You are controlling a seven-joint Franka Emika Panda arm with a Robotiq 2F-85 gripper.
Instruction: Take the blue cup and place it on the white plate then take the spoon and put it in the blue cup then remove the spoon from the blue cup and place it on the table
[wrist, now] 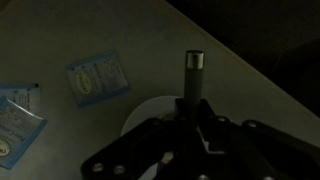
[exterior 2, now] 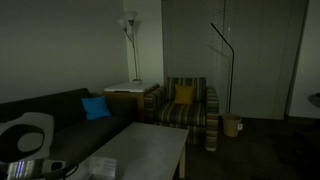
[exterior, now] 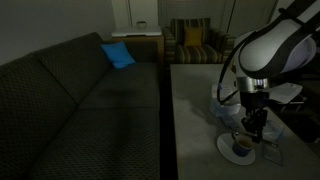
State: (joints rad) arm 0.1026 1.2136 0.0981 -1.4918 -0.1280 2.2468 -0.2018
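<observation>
Rounded white arm segments (exterior: 280, 45) with dark joint bands carry a matte black end effector (exterior: 256, 125) built of angular linkage bars.

The bench (exterior: 195, 120) is long and rectangular, with a plain grey matte top that looks dim in the low light. The white plate (exterior: 224, 147) lies flat on it toward the near end, set in from the long edges. In the wrist view, three pale blue-white packets (wrist: 97, 77) lie flat on the bare top just beside the plate. They are near each other, two of them overlapping, and all sit well in from the bench's edge.
</observation>
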